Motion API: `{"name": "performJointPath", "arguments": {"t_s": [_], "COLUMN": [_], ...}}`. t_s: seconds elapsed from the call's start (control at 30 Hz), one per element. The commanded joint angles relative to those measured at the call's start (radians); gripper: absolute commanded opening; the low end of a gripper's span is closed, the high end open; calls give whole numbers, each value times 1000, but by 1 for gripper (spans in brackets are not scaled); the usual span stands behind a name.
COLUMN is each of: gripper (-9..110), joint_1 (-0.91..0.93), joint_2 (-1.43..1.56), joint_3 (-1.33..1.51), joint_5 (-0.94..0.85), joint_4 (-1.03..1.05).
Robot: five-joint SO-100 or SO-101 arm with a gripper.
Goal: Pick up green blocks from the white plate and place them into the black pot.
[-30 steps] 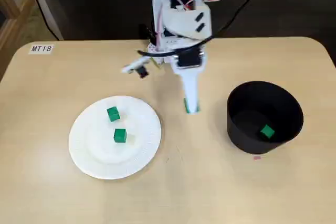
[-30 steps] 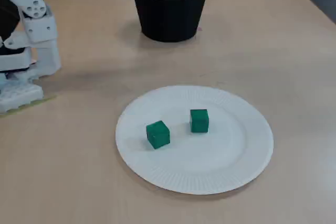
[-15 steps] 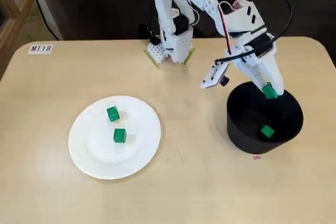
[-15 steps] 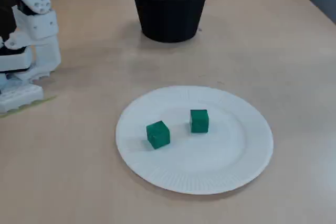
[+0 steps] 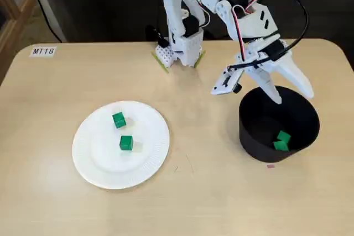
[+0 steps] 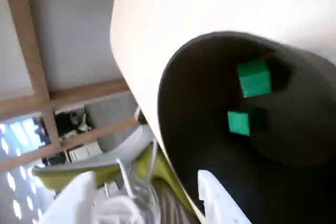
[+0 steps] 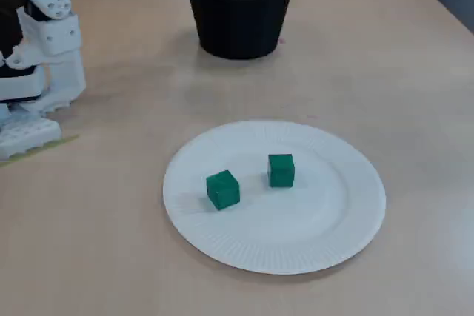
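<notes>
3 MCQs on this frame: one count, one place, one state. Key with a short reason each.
1. Blocks on the plate:
A. one
B. two
C. four

2. The gripper is over:
A. the plate
B. the pot
C. neither

3. The gripper is:
A. open, empty
B. shut on a block
C. shut, empty

Key:
1. B, as both fixed views show two green cubes on the plate.
2. B, as its fingers hang above the pot's mouth and the wrist view looks into it.
3. A, as the fingers are spread with nothing between them.
</notes>
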Motion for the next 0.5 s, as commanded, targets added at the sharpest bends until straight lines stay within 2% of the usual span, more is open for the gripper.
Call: {"name": "performJointPath", "arguments": {"t_s": [0.0,0.27,0.47], "gripper": [-2,-2,-2], "joint_1": [92,528,784], "joint_2": [67,155,173], "joint_3": [-21,-95,-87], "joint_5": [5,-95,74], "joint_4": [77,396,489]}}
